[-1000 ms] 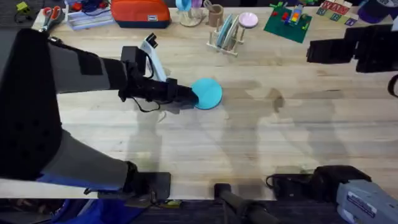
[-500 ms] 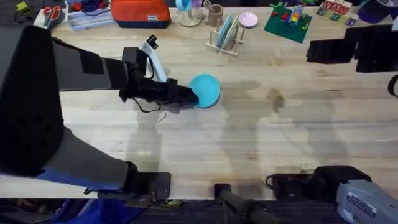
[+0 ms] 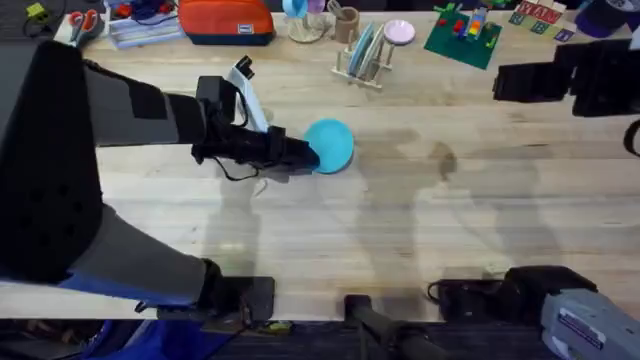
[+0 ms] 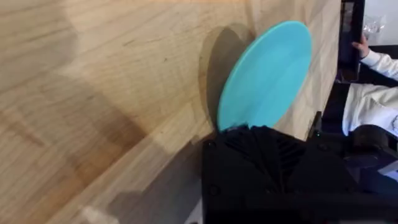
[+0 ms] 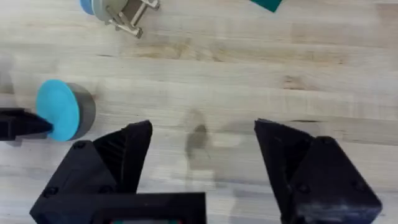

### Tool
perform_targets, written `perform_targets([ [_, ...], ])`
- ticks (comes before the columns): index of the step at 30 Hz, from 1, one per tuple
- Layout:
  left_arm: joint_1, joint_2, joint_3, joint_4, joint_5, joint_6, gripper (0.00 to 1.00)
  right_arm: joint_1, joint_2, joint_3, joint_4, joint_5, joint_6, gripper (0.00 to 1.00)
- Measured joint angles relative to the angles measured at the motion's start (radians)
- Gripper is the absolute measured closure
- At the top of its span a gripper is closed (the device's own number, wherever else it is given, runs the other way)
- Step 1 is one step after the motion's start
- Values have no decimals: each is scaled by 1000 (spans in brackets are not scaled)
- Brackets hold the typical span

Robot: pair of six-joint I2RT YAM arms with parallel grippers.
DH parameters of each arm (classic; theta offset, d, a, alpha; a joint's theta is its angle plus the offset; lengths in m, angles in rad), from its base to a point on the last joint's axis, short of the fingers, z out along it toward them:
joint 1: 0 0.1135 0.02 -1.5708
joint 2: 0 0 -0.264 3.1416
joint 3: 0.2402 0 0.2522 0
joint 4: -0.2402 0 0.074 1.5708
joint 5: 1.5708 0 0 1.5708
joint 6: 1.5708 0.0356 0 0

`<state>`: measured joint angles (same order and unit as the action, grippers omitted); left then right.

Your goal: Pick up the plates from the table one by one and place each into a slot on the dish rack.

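Observation:
My left gripper is shut on the edge of a turquoise plate over the middle of the table. In the left wrist view the plate is tilted and casts a shadow on the wood, held by the fingers. The right wrist view shows the plate raised above its shadow. The pale wooden dish rack stands at the back centre, with turquoise plates upright in its slots. My right gripper hovers at the far right, and its own view shows it open and empty.
Along the back edge sit an orange bag, a green brick baseplate, a pink disc and cups. A white bracket is mounted on my left wrist. Bare wood lies between the plate and the rack.
The held plate has stayed still over the last second. The right arm has not moved.

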<state>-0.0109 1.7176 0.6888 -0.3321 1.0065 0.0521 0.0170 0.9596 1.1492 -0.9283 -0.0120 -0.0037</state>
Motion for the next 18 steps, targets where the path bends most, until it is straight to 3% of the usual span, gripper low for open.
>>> perform_targets([
  [7, 0, 0, 0, 0, 0, 0, 960, 0, 17, 2, 0, -56, 21, 7],
  [18, 0, 0, 0, 0, 0, 0, 960, 0, 193, 3, 9, -253, 31, 8],
])
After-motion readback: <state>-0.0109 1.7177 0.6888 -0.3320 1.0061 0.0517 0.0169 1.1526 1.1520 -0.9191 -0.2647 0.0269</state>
